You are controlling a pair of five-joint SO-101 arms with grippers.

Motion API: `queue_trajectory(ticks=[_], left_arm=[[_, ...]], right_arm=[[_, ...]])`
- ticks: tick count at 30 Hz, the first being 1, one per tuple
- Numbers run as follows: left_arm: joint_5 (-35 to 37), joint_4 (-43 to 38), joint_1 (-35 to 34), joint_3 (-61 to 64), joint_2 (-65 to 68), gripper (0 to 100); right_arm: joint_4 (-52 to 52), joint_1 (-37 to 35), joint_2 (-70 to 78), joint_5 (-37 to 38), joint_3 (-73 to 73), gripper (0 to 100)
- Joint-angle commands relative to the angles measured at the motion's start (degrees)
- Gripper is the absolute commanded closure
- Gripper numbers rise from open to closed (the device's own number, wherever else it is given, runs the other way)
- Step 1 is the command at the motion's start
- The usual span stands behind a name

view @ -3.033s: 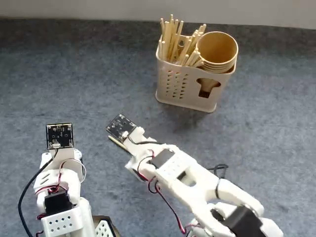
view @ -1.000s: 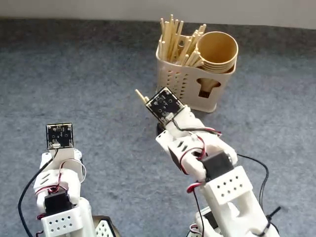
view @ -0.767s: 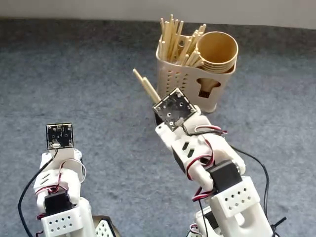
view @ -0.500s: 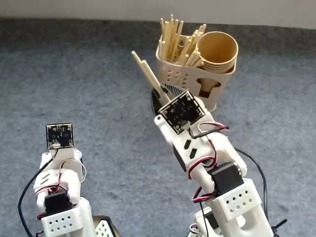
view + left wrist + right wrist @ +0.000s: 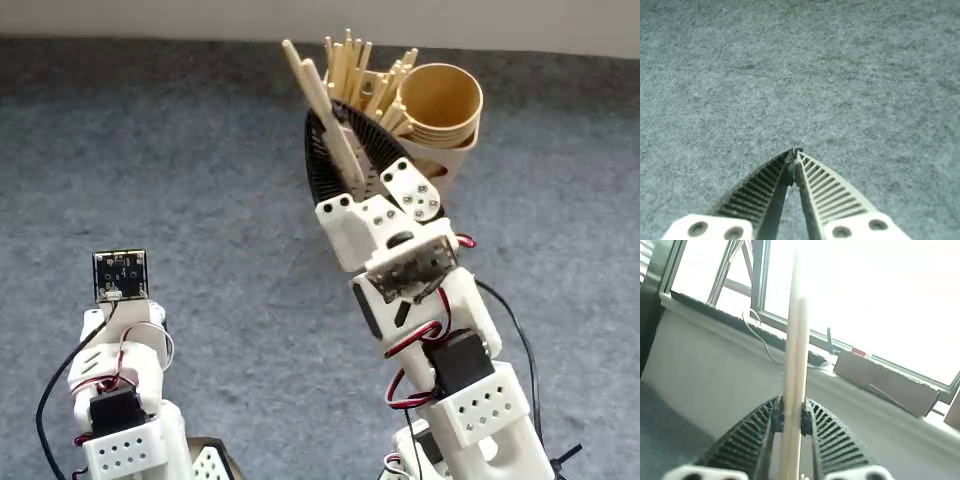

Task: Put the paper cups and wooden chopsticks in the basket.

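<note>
A cream basket [image 5: 455,160] stands at the back of the grey carpet, holding several wooden chopsticks [image 5: 362,82] and a stack of paper cups [image 5: 440,103]. My right gripper [image 5: 345,155] is raised in front of the basket, shut on a pair of wooden chopsticks [image 5: 318,95] that point up and back over the basket's near side. In the right wrist view the held chopsticks [image 5: 794,370] stand between the black fingers [image 5: 835,442] of the right gripper [image 5: 791,420]. My left gripper [image 5: 794,152] is shut on nothing, low over bare carpet; its arm [image 5: 118,400] is at the front left.
Grey carpet [image 5: 150,150] covers the table. A pale wall runs behind the basket. In the right wrist view a window and a ledge [image 5: 880,385] lie beyond the table.
My right arm lifted the chopsticks off the carpet, swung right and back, and tipped its gripper upward until the sticks reach the basket. The left arm stayed still.
</note>
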Motion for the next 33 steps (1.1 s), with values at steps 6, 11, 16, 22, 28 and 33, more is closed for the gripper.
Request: queue_trajectory(ticks=[6,11,16,22,28,33], left_arm=[[0.5,-0.9,-0.4,1.1,-0.4,98],[0.5,-0.9,-0.5,1.1,-0.4,98],[0.5,-0.9,-0.5,1.1,-0.4,98],[0.5,-0.9,-0.5,1.1,-0.4,98],[0.5,-0.9,-0.5,1.1,-0.4,98],[0.5,-0.9,-0.5,1.1,-0.4,98]], right_arm=[[-8.2,0.7,10.5,0.2,-9.5,99.3],[-8.2,1.4,17.4,0.2,-15.8,99.3],[-8.3,4.3,23.6,0.2,-20.4,99.3],[-9.0,5.4,28.7,0.2,-22.9,99.3],[-15.3,5.4,31.3,0.2,-22.4,99.3],[-15.6,5.7,32.2,0.2,-20.6,99.3]])
